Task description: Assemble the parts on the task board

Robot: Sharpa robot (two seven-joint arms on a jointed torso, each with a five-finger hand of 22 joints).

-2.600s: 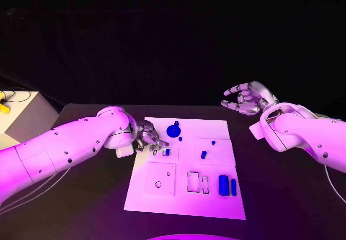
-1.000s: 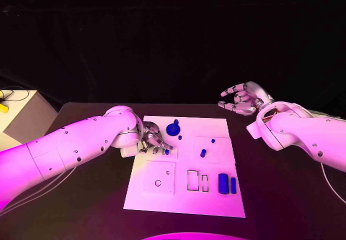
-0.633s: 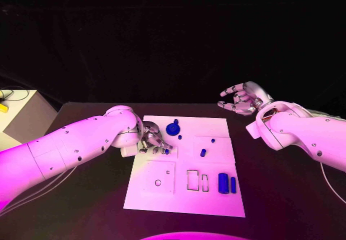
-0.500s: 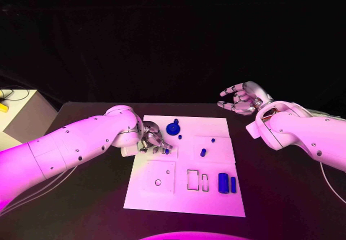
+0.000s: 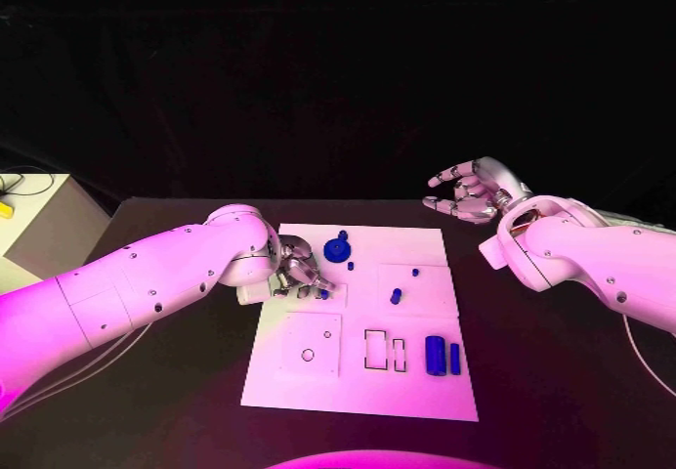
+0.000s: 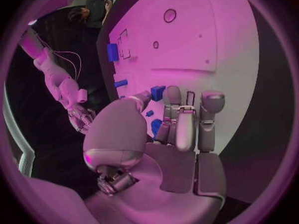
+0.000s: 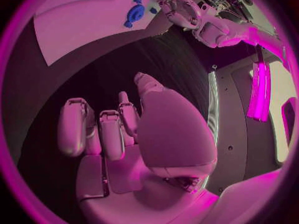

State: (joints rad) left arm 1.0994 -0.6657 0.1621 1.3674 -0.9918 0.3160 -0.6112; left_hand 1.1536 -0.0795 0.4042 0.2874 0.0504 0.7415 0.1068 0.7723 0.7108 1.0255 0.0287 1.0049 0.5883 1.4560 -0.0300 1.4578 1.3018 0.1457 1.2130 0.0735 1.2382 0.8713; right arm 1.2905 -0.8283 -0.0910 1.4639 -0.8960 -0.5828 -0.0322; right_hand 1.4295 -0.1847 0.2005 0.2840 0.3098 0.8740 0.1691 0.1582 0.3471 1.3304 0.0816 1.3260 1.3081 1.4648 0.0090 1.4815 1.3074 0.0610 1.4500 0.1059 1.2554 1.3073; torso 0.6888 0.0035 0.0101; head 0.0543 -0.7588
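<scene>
The white task board (image 5: 363, 322) lies in the middle of the black table. My left hand (image 5: 299, 274) hovers curled at the board's upper left edge, and its thumb and fingers are partly open over a small blue part (image 6: 156, 128). Beside it stand a round blue knob part (image 5: 338, 251) and a tiny blue piece (image 5: 353, 267). Another small blue piece (image 5: 396, 295) sits mid-board. Two blue blocks (image 5: 436, 354) stand at the lower right beside two narrow slots (image 5: 378, 350). My right hand (image 5: 472, 192) hangs raised past the board's far right corner, with its fingers curled and nothing in them.
A square inset with two round holes (image 5: 312, 347) takes up the board's lower left. A pale box (image 5: 28, 220) with a yellow thing (image 5: 5, 208) on it stands off the table's left side. Bare black table (image 5: 564, 371) lies right of the board.
The whole picture has shifted slightly. My left hand stays curled over the small blue part at the same spot on the board. My right hand stays raised and curled.
</scene>
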